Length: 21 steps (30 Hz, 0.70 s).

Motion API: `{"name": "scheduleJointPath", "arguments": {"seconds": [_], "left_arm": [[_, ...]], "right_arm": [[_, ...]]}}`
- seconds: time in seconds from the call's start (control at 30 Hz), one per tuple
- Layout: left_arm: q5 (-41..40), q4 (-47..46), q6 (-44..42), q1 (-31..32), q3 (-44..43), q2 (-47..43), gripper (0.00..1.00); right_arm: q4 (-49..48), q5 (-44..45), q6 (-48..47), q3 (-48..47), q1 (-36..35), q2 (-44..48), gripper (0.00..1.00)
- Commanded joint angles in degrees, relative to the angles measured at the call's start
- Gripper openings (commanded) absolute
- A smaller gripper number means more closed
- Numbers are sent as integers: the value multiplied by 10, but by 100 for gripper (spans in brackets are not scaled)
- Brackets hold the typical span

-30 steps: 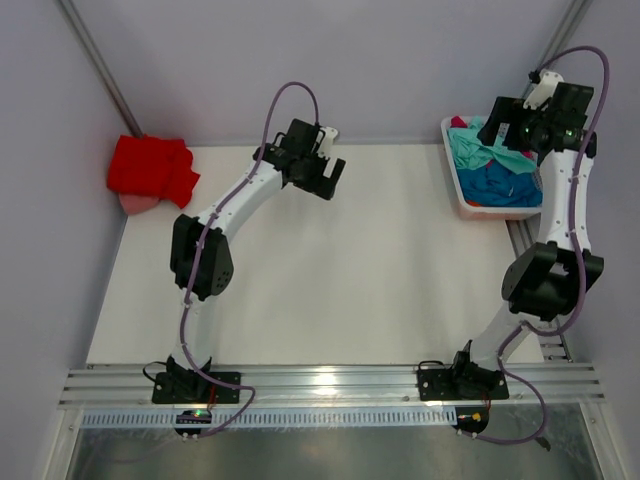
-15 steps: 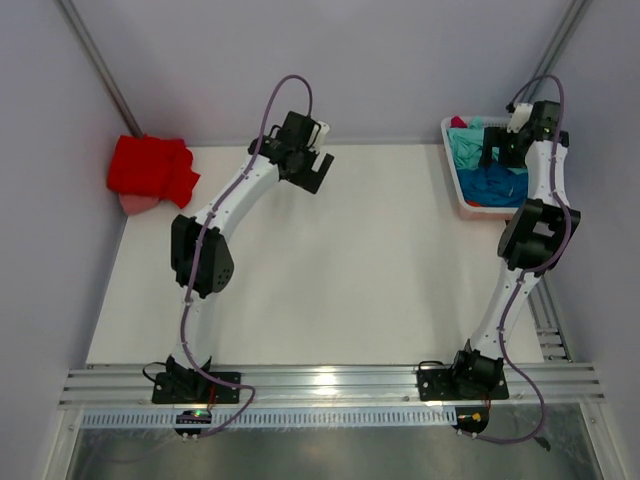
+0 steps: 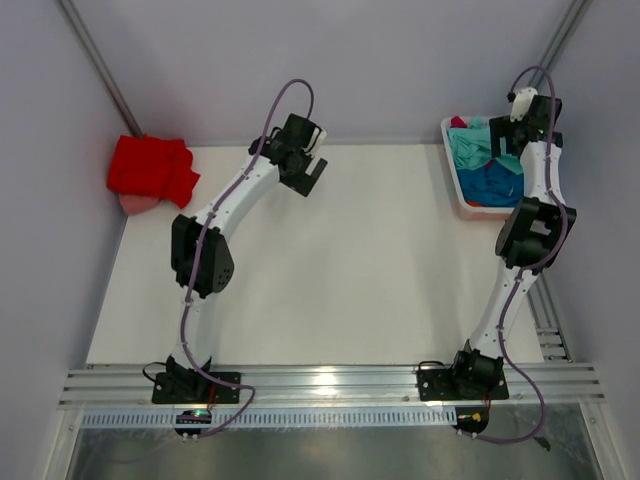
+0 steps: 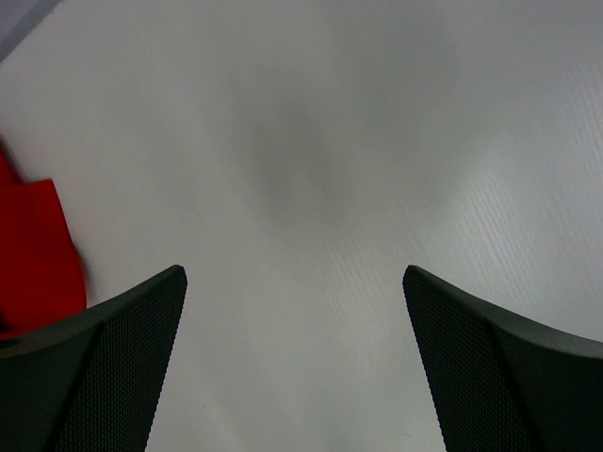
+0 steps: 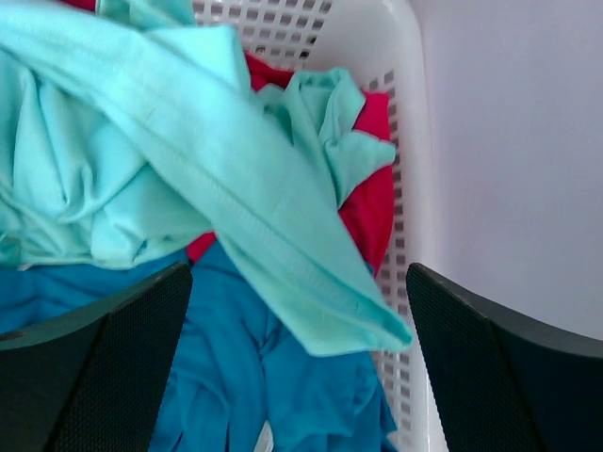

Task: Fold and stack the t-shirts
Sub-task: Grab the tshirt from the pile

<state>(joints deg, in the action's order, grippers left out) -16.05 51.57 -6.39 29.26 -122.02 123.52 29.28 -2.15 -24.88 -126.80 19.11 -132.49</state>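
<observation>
- The left hand (image 3: 314, 174) is hovering over the far middle of the white bench (image 3: 350, 260), its 2 black fingers (image 4: 113, 367) spread wide and gripping nothing.
- In the left wrist view, the left hand (image 4: 294, 273) is looking down on bare bench (image 4: 330, 141), with an edge of red cloth showing at the left of the frame.
- A bright red cloth t-shirt (image 3: 150, 170) is lying bunched at the far-left corner of the bench, well apart from the left hand.
- Pale pink cloth (image 3: 136, 204) is peeking out from under the red shirt's near edge, and what it is cannot be told.
- The right hand (image 3: 512, 138) is hanging over the far end of a white slatted plastic basket (image 3: 468, 206) at the far-right corner of the bench.
- Its fingers (image 5: 104, 358) are standing fully apart in the right wrist view, and the right hand (image 5: 300, 268) is holding no cloth.
- A mint-teal cloth t-shirt (image 5: 141, 141) is lying crumpled on top of the pile inside the basket (image 5: 405, 56), 1 fold trailing toward the right wall.
- A blue cloth t-shirt (image 5: 245, 377) is filling the basket's near end, partly under the mint-teal one (image 3: 468, 148).
- A crimson-pink cloth t-shirt (image 5: 372, 202) is showing beneath both, pressed against the slatted wall.
</observation>
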Motion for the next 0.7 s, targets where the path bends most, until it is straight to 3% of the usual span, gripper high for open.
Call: {"name": "scheduleJointPath", "arguments": {"seconds": [0.0,0.23,0.67], "left_arm": [[-23,1,-2,-1,6,-3,99],[-40,5,-13,-2,4,18,99],[38,43,3,-3,-19,20,99]], "right_arm": [[-42,-7,-9,-45,-11,-23,99],[-81,-28,1,-43,-24,-53,99],[-125,19,-13,-44,-22,-107,99]]}}
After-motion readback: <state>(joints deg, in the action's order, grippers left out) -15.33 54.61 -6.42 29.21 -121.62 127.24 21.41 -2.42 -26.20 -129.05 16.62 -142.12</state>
